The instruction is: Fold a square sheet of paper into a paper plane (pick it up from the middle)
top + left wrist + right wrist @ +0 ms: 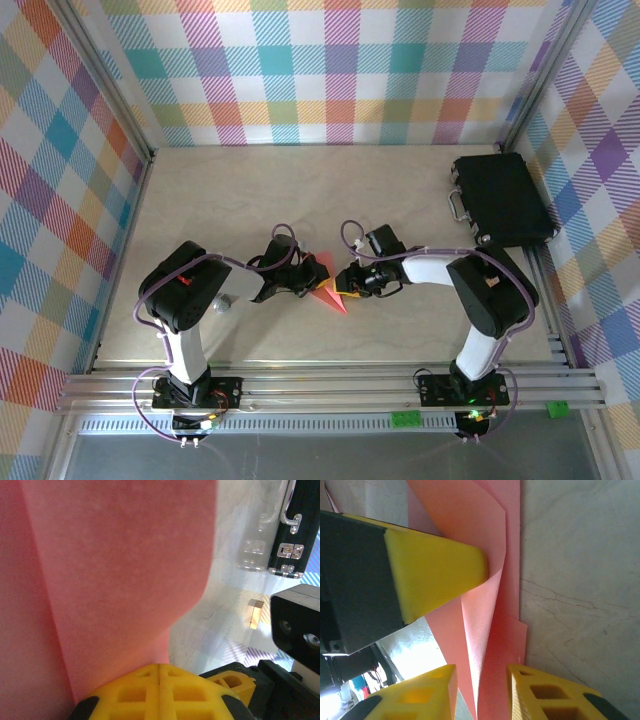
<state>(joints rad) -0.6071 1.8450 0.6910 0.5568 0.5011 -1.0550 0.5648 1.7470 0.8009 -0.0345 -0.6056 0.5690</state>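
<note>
The salmon-pink sheet of paper [333,293] lies on the table between both arms, folded into a pointed shape. My left gripper [312,272] is shut on a raised flap of it. In the left wrist view the paper [110,570] spreads up from the closed yellow fingertips of the left gripper [159,669]. My right gripper [345,283] faces it from the right. In the right wrist view the right gripper [482,672] stands open, its yellow fingers either side of an upright fold of the paper [490,645] without pinching it. The left gripper's yellow finger [440,570] meets the flap above.
A black case [500,198] with metal latches lies at the back right, and the case [295,525] also appears in the left wrist view. Checked walls close off three sides. An aluminium rail [330,385] runs along the near edge.
</note>
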